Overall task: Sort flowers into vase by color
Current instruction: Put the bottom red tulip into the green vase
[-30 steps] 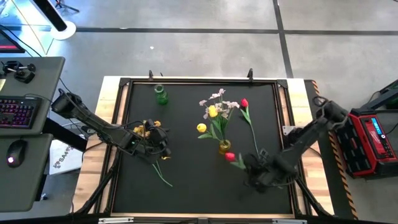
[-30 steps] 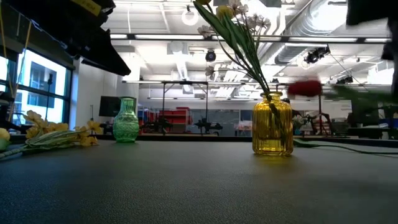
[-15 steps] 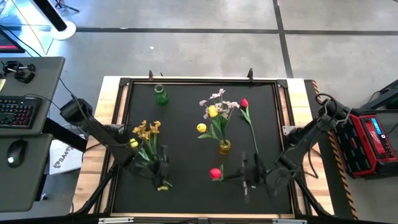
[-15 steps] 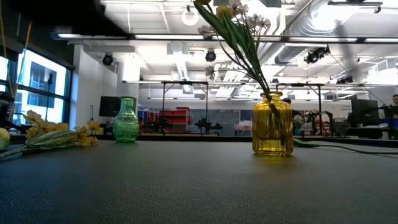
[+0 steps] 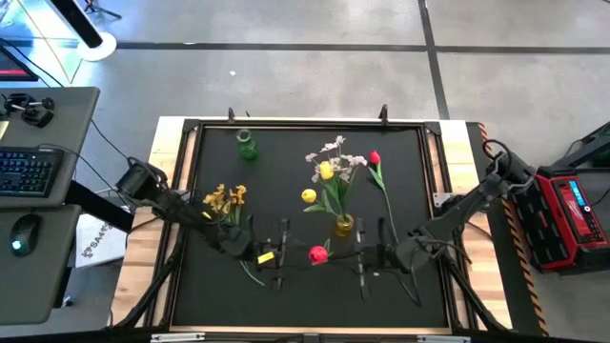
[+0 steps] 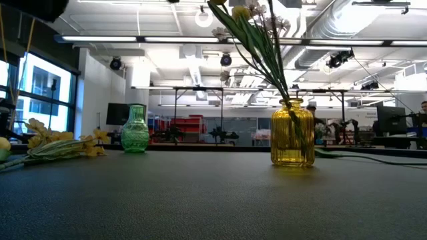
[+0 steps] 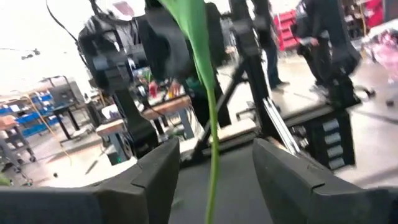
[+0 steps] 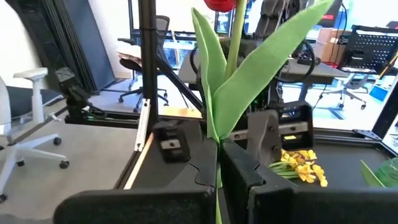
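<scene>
Red flower [image 8: 219, 5] clamped, right wrist only

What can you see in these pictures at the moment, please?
Green vase: one, green, mat's far left.
Yellow vase: one, amber, mid-mat.
Tulips: two, yellow, in the yellow vase.
Blossom sprig: one, pink-white, same vase.
Yellow sprig: one, orange-yellow, lying at mat's left.
Lying red flower: one, red, on the mat right of the yellow vase.
Held red flower: one, red, above the mat's near side.
Mat: one, black.
Keyboard, mouse: left desk.
Left tool: open around a green stem.
Right tool: shut on the held red flower.
</scene>
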You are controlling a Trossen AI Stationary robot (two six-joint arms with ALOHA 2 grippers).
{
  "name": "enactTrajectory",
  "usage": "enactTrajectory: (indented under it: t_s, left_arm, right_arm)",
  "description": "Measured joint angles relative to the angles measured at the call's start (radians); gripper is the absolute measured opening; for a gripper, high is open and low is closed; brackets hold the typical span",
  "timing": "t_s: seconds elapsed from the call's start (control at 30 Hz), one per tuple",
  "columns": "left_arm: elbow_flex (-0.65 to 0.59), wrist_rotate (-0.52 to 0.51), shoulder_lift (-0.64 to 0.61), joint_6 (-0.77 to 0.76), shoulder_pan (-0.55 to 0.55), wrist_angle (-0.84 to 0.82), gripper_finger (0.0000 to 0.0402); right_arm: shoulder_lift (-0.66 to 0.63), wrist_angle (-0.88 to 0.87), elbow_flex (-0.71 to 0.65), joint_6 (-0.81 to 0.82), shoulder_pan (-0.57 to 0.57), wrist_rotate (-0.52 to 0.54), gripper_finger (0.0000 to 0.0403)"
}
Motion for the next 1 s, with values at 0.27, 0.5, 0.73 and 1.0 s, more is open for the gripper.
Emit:
enactTrajectory:
  t_s: [0.27,0.5,0.73,1.0]
  left_arm:
    - [0.081,0.022,0.002,-0.007,0.014,-0.05,0.0193]
    - [0.151,0.106,0.002,-0.111,0.034,-0.206,0.0166]
    - [0.172,0.153,0.002,-0.139,0.047,-0.234,0.0135]
    - [0.172,0.154,0.002,-0.136,0.047,-0.241,0.0061]
  right_arm:
    - [0.038,0.032,0.0,0.001,-0.017,-0.008,0.0]
    - [0.043,0.034,0.0,0.001,-0.017,-0.009,0.0]
    - [0.043,0.03,0.0,0.001,-0.017,-0.009,0.0]
    - [0.043,0.015,0.0,0.003,-0.017,-0.009,0.0]
